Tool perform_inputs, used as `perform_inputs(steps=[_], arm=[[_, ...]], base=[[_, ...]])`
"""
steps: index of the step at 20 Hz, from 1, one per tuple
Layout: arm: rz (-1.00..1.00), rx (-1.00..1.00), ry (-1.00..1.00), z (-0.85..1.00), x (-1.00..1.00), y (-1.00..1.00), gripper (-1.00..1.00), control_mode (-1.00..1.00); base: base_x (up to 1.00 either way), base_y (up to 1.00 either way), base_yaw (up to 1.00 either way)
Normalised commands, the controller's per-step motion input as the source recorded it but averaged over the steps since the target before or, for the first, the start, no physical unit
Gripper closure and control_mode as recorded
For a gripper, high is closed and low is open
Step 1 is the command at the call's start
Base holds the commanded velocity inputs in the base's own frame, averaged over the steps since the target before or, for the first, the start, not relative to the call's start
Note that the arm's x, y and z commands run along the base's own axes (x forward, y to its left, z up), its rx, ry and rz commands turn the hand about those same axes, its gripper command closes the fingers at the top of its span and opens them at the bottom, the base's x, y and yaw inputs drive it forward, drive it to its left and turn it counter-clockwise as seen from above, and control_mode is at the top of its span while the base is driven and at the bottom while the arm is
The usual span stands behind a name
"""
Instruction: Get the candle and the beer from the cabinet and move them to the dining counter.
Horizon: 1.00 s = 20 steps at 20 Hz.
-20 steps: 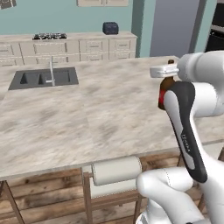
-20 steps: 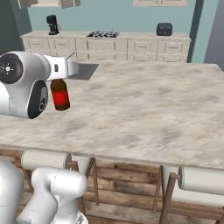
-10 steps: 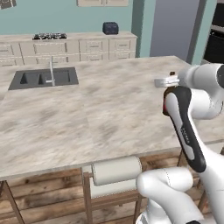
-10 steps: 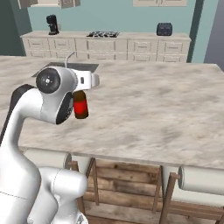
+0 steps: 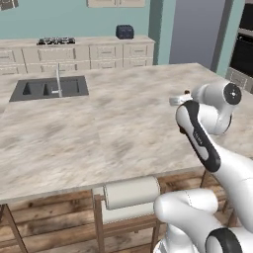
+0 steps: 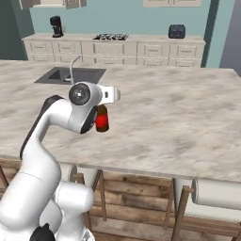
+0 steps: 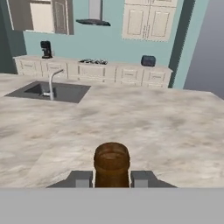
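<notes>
- The beer (image 7: 112, 164) is seen in the hand view clamped between the two fingers (image 7: 82, 179), which are drawn narrow against either side of its neck; its brown mouth stands between and just above them.
- In the right base view the bottle (image 6: 102, 120) hangs below the gripper (image 6: 101, 111), its red label showing, and appears to be carried above the dining counter (image 6: 179, 117), not resting on it; whether its base touches the stone cannot be told for certain.
- In the left base view the gripper (image 5: 182, 98) is mostly hidden by the arm's own links, with only the dark top of the bottle showing above the hand and a bit of its base below the arm.
- Beyond the fingers the marbled top stretches bare; the sink with its faucet (image 7: 51, 85) lies well ahead of the fingers and to their left in the hand view.
- The candle cannot be made out on the counter in any of the views, so its share of the task is judged to be not yet done, or at least not shown as done.
- An upper cabinet (image 7: 41, 15) with an open door is seen far beyond the fingers, at the upper left of the hand view; its contents are too small to tell.
- The beer's fetching is judged to be done and its delivery nearly so: it is left to be lowered upright onto the stone and released.
</notes>
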Motion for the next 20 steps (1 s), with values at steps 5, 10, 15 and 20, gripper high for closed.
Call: perform_inputs(steps=[5, 10, 15, 20], arm=[[0.00, 0.00, 0.07, -0.32, 0.76, -0.33, 1.00, -1.00], [0.00, 0.00, 0.13, -0.20, 0.72, -0.31, 1.00, -1.00], [0.00, 0.00, 0.06, -0.37, 0.56, -0.17, 1.00, -1.00], [0.00, 0.00, -0.15, -0.55, 0.31, 0.00, 1.00, -1.00]], base=[[0.00, 0.00, 0.00], [0.00, 0.00, 0.00], [0.00, 0.00, 0.00], [0.00, 0.00, 0.00]])
